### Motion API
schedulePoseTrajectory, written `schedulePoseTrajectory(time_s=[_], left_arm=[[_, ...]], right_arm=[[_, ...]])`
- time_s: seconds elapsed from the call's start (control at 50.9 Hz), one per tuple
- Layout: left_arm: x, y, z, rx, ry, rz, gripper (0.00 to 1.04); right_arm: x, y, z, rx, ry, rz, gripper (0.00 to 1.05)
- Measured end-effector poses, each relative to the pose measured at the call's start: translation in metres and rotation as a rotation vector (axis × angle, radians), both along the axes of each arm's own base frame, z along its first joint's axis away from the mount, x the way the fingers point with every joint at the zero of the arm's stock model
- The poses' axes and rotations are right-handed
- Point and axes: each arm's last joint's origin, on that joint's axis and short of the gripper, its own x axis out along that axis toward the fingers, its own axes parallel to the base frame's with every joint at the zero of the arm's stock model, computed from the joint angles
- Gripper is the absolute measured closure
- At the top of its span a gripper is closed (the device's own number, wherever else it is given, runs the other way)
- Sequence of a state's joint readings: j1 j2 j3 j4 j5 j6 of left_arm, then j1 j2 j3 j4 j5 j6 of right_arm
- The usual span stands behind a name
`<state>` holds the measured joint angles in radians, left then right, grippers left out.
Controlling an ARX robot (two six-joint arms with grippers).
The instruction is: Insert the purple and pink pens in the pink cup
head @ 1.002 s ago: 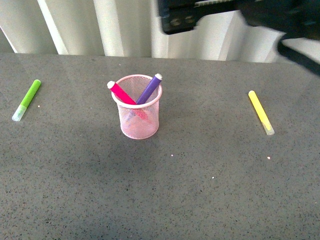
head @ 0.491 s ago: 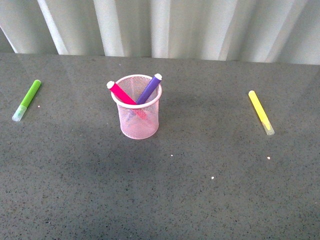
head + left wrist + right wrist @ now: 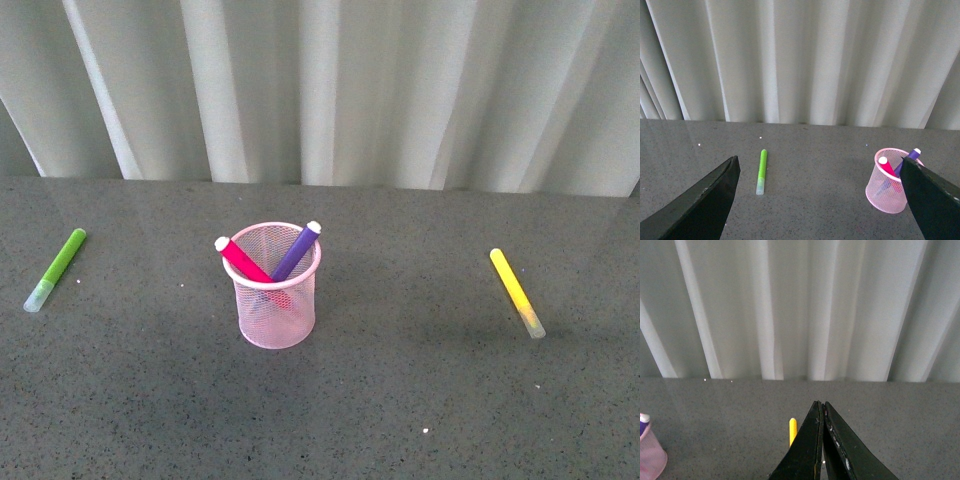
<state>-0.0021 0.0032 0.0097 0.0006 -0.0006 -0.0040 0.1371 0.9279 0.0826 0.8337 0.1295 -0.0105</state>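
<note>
No text, label, brand, number or sign can be read on anything in any of the views.

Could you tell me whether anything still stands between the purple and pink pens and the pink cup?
Nothing visible does: the purple pen and pink pen already stand leaning inside the pink cup. The green marker and yellow marker lie well aside on the table.

- The dark arm that crosses the top right of the front view a second ago is gone from it now.
- The front view tilts up: far more of the curtain (image 3: 330, 90) shows, and the pink cup (image 3: 277, 300) sits lower in the frame.
</note>
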Motion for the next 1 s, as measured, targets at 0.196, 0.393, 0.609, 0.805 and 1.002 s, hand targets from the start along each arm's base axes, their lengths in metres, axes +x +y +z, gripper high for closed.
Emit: schedulePoseTrajectory(time_s=[0.196,0.393,0.609,0.805,1.002], left_arm=[[0.0,0.0,0.0,0.0,0.0,0.0,0.07],[0.0,0.0,0.0,0.0,0.0,0.0,0.07],[0.0,0.0,0.0,0.0,0.0,0.0,0.07],[0.0,0.0,0.0,0.0,0.0,0.0,0.07],[0.0,0.0,0.0,0.0,0.0,0.0,0.07]], right_arm=[[-0.015,-0.011,-0.005,0.001,-0.003,0.02,1.01],[-0.025,-0.019,-0.001,0.002,-0.018,-0.008,1.01],[-0.033,-0.019,0.002,0.002,-0.028,-0.007,1.01],[-0.041,-0.019,0.004,0.002,-0.035,-0.007,1.01],[-0.047,-0.019,0.004,0.002,-0.037,-0.007,1.01]])
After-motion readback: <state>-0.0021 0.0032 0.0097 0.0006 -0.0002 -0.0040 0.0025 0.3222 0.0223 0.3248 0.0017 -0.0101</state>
